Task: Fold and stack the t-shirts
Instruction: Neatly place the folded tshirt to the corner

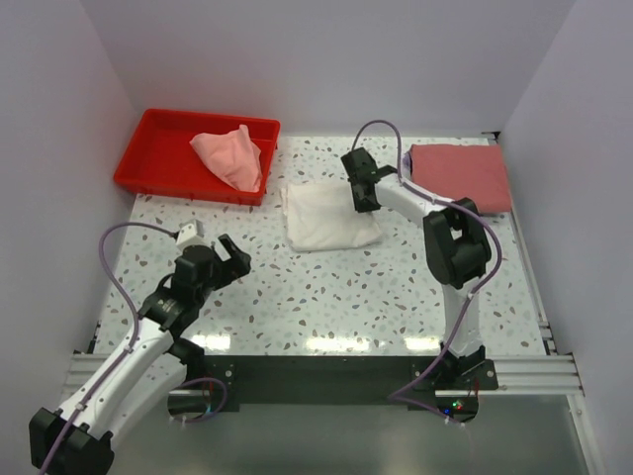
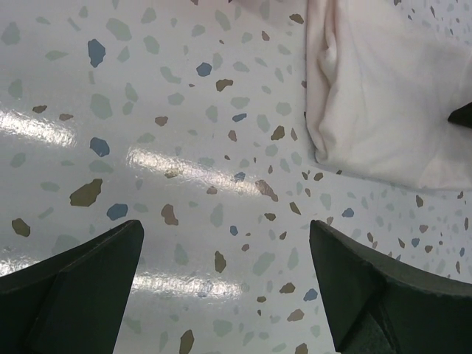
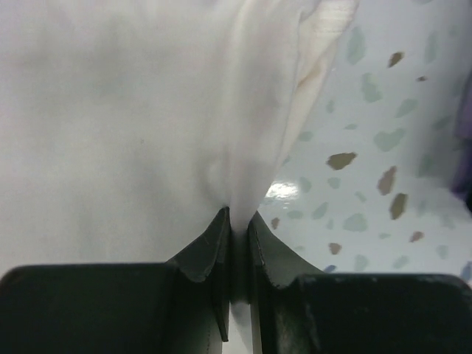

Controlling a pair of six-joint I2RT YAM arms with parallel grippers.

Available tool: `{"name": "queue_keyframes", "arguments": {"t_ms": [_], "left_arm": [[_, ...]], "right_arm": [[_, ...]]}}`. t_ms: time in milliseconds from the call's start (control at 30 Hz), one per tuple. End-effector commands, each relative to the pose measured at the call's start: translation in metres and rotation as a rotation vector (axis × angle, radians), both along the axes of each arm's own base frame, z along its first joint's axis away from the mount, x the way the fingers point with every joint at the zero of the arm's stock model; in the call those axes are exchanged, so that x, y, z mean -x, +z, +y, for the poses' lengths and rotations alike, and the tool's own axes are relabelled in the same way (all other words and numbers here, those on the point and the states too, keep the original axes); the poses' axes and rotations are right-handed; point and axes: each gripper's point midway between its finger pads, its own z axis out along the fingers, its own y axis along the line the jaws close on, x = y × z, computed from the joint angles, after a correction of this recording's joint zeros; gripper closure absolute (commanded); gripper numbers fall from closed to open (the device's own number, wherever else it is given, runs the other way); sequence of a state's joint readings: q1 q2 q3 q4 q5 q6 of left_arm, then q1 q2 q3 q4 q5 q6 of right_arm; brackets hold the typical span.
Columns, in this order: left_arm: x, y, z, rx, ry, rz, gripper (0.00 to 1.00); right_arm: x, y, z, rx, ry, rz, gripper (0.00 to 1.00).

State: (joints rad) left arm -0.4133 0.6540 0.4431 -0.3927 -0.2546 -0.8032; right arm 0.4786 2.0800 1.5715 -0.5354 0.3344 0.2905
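Observation:
A folded white t-shirt [image 1: 326, 216] lies mid-table, also seen in the left wrist view [image 2: 383, 96] and filling the right wrist view [image 3: 110, 110]. My right gripper [image 1: 364, 201] [image 3: 237, 215] is shut on a fold of its cloth at the right edge. A folded dusty-red t-shirt [image 1: 460, 176] rests at the back right. A crumpled pale pink t-shirt [image 1: 229, 156] lies in the red tray. My left gripper [image 1: 223, 259] [image 2: 225, 228] hovers open over bare table, left of the white shirt, with nothing between its fingers.
The red tray [image 1: 158, 148] sits at the back left against the wall. White walls enclose the speckled table [image 1: 326, 287] on three sides. The right arm's elbow [image 1: 455, 247] rises over the table's right half.

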Motion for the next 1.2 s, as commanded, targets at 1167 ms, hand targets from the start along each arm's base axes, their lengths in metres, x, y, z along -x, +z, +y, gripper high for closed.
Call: {"name": "queue_keyframes", "arguments": {"t_ms": [1167], "left_arm": [[0.001, 0.023, 0.012, 0.001, 0.081, -0.009, 0.00]], "right_arm": [[-0.050, 0.265, -0.149, 0.836, -0.166, -0.396, 1.00]]}}
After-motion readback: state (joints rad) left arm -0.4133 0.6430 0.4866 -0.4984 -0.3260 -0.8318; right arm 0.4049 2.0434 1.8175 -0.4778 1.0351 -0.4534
